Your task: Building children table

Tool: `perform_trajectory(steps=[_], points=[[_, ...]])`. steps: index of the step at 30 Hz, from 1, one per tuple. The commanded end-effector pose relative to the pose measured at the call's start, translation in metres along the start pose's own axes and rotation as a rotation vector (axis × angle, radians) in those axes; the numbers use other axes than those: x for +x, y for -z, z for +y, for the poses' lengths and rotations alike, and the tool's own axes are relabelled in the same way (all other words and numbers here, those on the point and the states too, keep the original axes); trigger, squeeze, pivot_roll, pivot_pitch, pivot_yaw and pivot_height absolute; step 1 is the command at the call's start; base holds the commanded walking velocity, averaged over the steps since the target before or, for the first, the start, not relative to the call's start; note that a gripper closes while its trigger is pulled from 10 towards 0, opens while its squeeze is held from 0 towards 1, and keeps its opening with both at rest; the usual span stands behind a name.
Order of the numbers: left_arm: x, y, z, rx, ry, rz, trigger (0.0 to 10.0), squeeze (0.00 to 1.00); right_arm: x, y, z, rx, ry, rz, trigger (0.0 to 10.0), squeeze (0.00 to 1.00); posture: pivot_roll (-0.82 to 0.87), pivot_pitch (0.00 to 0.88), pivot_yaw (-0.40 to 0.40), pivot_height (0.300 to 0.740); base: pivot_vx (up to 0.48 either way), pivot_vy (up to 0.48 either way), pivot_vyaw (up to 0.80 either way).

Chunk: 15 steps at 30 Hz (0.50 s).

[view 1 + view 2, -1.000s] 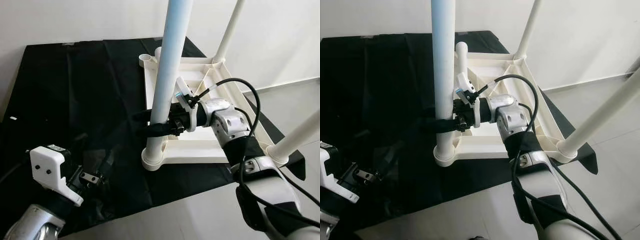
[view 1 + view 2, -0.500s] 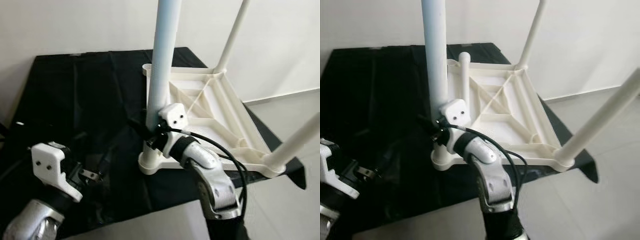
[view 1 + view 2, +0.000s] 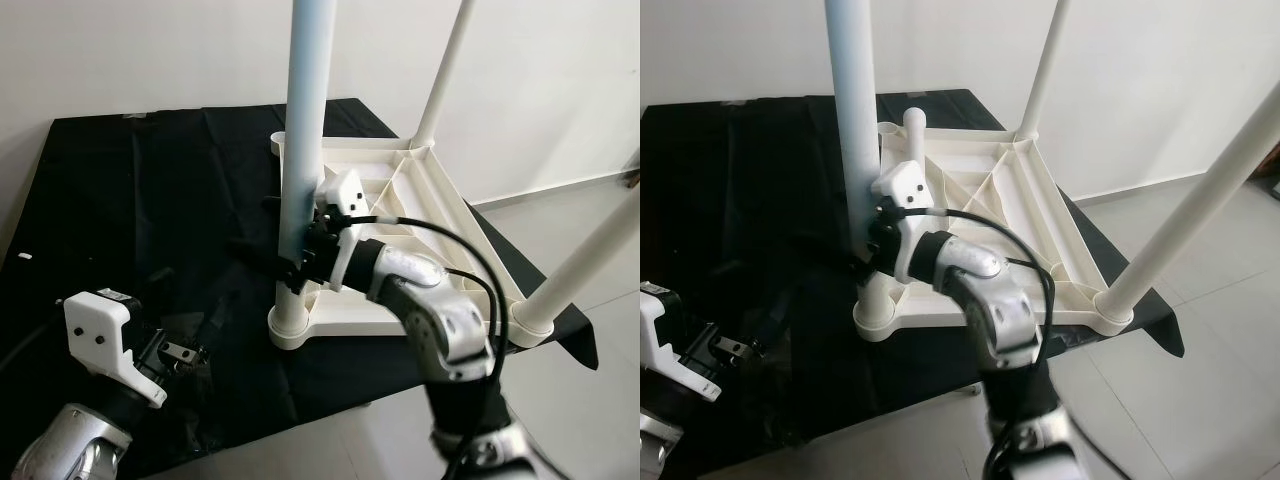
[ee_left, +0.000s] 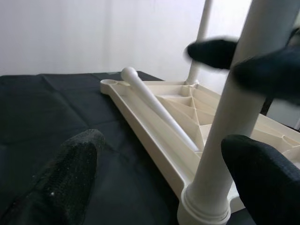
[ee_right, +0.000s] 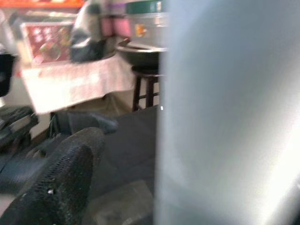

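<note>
The right pincer (image 3: pixel 285 255) was open around the near leg (image 3: pixel 305 130), low by its socket on the upturned table (image 3: pixel 430 215). Left pincer (image 4: pixel 159 173) hung open just short of that leg, over the black cloth (image 3: pixel 130 210).

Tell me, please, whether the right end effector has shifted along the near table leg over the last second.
Cannot tell for certain: the right end effector is open around the near table leg a little above its socket, about as before, but the camera moved.

upright leg (image 3: pixel 303 140) blocks centre, black cloth (image 3: pixel 130 210) open
</note>
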<state>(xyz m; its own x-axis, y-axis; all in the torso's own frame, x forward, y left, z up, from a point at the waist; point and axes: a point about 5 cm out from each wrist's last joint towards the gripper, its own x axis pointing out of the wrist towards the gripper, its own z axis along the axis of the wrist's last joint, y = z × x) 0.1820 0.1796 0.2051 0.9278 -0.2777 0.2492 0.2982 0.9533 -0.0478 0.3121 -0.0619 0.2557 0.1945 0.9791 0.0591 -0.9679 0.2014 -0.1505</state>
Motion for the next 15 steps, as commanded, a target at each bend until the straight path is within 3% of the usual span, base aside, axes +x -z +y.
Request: perform_trajectory(steps=[1,5,12,13,15], points=[[-0.001,-0.002,-0.005,0.002,0.006,-0.008,10.0,0.0,-0.001,-0.003,-0.004,-0.06,-0.128,0.01,10.0,0.0,-0.04,0.111,-0.118,0.74,0.0,0.0,0.0],[-0.004,-0.004,-0.007,-0.001,0.003,-0.007,10.0,0.0,-0.006,-0.01,-0.018,-0.06,-0.225,0.026,10.0,0.0,-0.03,0.128,-0.117,0.74,0.0,0.0,0.0],[-0.006,-0.005,-0.008,-0.003,0.002,-0.003,10.0,0.0,-0.011,-0.011,-0.027,-0.04,-0.308,0.063,10.0,0.0,-0.02,0.142,-0.112,0.74,0.0,0.0,0.0],[-0.007,-0.006,-0.008,-0.003,0.003,-0.001,10.0,0.0,-0.011,-0.01,-0.031,-0.036,-0.321,0.076,9.3,0.0,-0.02,0.148,-0.109,0.74,0.0,0.0,0.0],[-0.007,-0.006,-0.008,-0.003,0.003,-0.001,10.0,0.0,-0.011,-0.01,-0.031,-0.036,-0.321,0.076,9.3,0.0,-0.02,0.148,-0.109,0.74,0.0,0.0,0.0]])
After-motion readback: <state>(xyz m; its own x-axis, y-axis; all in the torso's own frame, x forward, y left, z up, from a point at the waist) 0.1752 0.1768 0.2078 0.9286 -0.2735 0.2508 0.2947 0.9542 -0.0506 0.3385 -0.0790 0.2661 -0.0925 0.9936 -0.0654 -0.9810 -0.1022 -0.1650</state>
